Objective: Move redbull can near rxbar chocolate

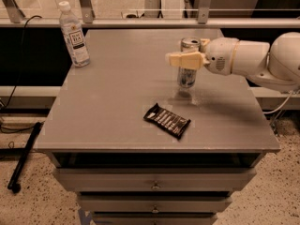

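Note:
The redbull can [188, 77] is a slim silver can standing upright at the right middle of the grey table [108, 107]. My gripper [187, 54] comes in from the right and is shut on the can's upper half. One cream finger [183, 59] crosses the can's front and the other sits behind it. I cannot tell whether the can rests on the table or hangs just above it. The rxbar chocolate [167, 120], a black wrapper with white lettering, lies flat near the front edge, a short way in front of the can.
A clear plastic bottle [74, 35] with a white cap stands at the back left corner. Drawers [152, 181] sit under the tabletop. A black pole [23, 158] leans on the floor at the left. A rail [140, 22] runs behind the table.

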Controlling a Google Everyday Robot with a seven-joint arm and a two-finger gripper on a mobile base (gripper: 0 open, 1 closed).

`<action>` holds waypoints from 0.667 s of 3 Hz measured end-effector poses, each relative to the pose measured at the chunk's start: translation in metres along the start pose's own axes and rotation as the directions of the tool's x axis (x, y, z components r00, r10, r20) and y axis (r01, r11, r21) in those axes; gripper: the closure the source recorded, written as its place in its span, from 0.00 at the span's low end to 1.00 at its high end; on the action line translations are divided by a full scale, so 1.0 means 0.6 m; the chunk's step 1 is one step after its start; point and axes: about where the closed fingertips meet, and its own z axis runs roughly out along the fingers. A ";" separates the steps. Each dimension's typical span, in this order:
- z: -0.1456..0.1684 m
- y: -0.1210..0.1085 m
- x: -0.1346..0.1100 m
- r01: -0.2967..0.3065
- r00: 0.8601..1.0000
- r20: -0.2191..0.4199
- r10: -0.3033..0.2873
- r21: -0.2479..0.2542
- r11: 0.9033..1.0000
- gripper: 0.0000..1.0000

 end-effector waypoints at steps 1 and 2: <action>-0.004 0.041 0.022 -0.035 0.999 0.015 0.036 -0.034 0.999 1.00; 0.004 0.069 0.043 -0.035 0.999 0.017 0.037 -0.077 0.996 0.82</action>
